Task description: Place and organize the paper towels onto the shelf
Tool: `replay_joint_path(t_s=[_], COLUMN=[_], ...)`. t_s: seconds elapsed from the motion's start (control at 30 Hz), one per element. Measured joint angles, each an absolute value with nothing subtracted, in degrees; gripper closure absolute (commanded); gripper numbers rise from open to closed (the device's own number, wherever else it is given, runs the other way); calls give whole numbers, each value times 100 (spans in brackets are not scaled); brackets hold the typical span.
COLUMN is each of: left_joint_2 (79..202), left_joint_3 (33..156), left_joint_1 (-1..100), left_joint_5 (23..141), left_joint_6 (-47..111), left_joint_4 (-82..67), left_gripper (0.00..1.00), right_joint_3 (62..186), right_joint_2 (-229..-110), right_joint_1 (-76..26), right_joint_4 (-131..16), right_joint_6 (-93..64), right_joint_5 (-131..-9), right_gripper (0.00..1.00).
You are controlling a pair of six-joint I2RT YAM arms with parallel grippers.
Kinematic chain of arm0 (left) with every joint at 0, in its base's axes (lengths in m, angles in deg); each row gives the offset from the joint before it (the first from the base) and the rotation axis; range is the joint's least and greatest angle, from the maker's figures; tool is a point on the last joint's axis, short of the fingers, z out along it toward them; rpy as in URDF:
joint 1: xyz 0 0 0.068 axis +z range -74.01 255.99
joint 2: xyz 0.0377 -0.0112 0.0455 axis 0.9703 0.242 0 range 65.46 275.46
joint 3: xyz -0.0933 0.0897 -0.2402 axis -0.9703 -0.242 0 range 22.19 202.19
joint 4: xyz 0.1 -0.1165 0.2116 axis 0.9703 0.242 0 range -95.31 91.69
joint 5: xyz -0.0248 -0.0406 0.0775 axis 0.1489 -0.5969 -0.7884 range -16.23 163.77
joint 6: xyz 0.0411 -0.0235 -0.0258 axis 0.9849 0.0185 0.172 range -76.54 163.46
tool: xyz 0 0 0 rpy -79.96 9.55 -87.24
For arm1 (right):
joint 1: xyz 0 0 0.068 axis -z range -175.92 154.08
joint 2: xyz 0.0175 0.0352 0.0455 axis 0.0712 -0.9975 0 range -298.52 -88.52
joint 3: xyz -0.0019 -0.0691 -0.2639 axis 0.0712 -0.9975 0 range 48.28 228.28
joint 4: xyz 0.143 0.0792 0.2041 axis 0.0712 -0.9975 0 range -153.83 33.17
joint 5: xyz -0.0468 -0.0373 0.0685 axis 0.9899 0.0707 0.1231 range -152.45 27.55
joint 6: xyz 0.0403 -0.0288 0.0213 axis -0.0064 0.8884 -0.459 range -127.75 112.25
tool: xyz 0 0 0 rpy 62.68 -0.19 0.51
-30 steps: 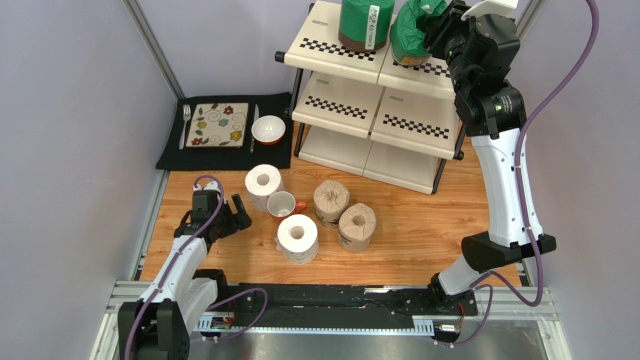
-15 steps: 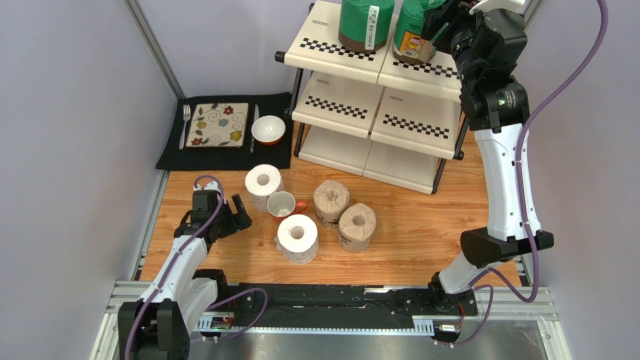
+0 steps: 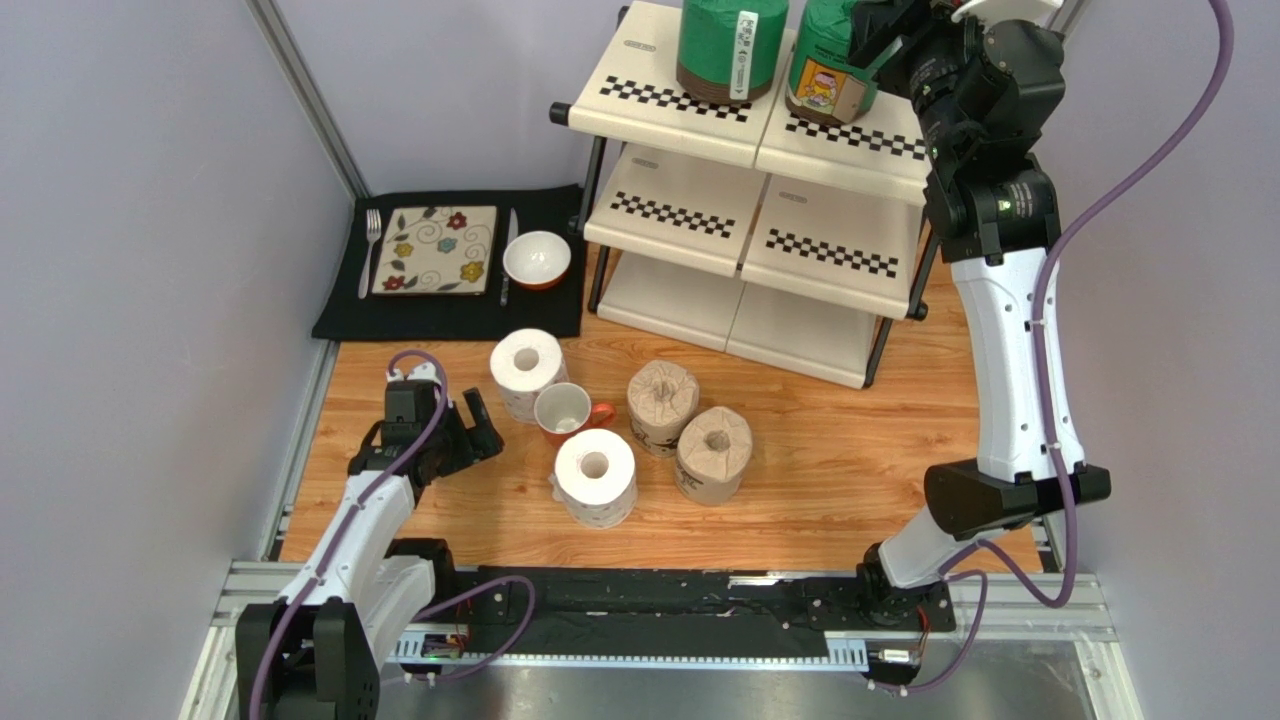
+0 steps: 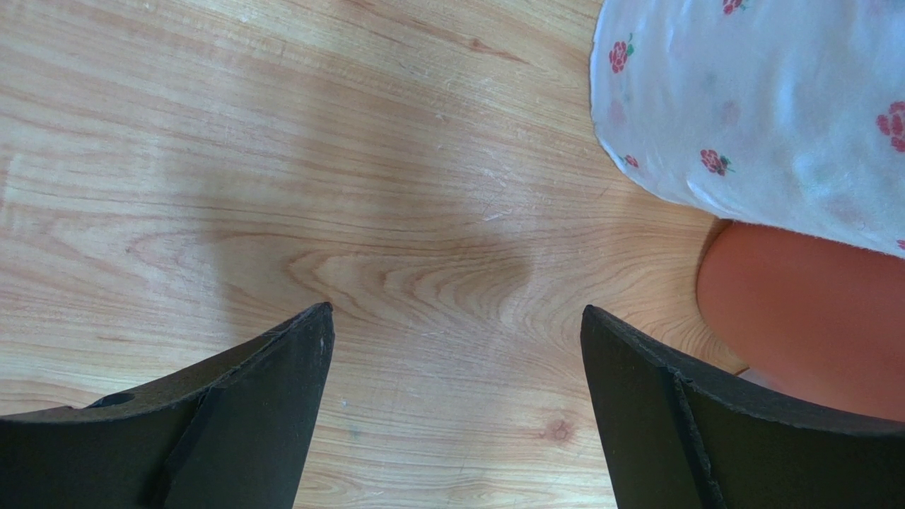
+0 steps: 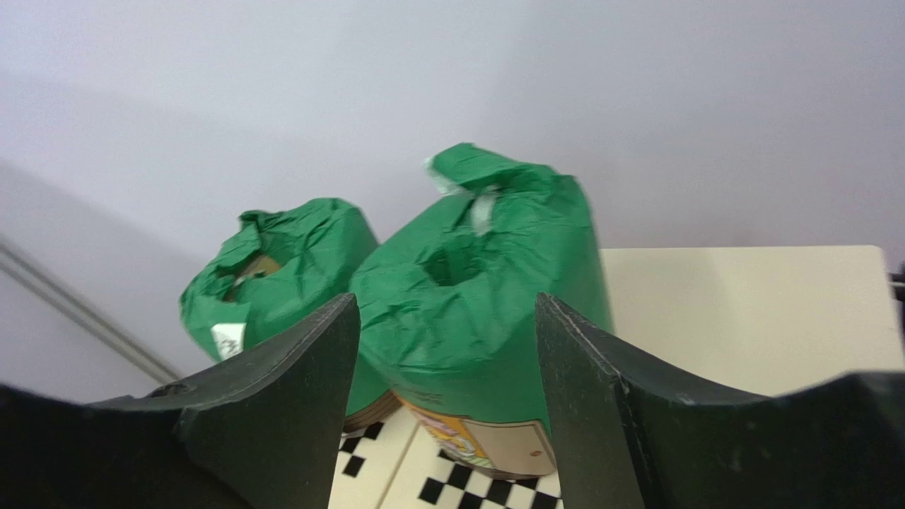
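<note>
Top external view: both green rolls on the top tier, four rolls not yet shelved.

The left gripper (image 3: 481, 425) hangs low over the table (image 3: 842, 465), jaws spread and empty, near two white rolls (image 3: 526, 366). Further right are two tan rolls (image 3: 663, 402). On the shelf (image 3: 684, 203) the green rolls (image 3: 732, 45) stand upright side by side. The right gripper (image 5: 443, 308) has its jaws part open in front of the right-hand one. It should probably back straight out, level, so a finger neither snags the wrap nor tips the roll.
</note>
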State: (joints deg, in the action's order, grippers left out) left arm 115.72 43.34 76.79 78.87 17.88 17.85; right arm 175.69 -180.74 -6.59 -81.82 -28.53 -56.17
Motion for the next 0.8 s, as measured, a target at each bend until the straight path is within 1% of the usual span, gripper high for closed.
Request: replay_joint_path(t_s=[0.17, 0.23, 0.37, 0.43, 0.57, 0.63, 0.7, 0.8], left_joint_2=[11583, 11583, 11583, 11585, 11588, 11588, 11588, 11590], left_joint_3=[4334, 4334, 4334, 4334, 4334, 4334, 4334, 4334], left_joint_1=[7679, 7679, 7679, 7679, 7679, 7679, 7679, 7679], left_joint_5=[7889, 7891, 7911, 7920, 7929, 7926, 7926, 7926], left_joint_6=[1788, 1788, 1790, 1788, 1790, 1790, 1790, 1790], left_joint_4=[1785, 1785, 1785, 1785, 1787, 1789, 1796, 1809], left_gripper=[5, 5, 5, 5, 5, 5, 5, 5], right_joint_3=[17038, 16972, 17018, 17270, 18686, 19099, 19110, 18778], right_joint_2=[-17775, -17751, -17847, -18074, -19112, -19512, -19672, -19707], right_joint_1=[-318, -87, 248, 342, 536, 606, 665, 761], right_joint_4=[-8091, -8091, -8091, -8158, -8401, -8427, -8512, -8574], right_joint_6=[-3100, -3237, -3408, -3406, -3277, -3194, -3152, -3124], right_joint_5=[-4974, -4707, -4611, -4753, -5540, -5894, -6115, -6259], right_gripper=[35, 35, 34, 34, 33, 32, 33, 33])
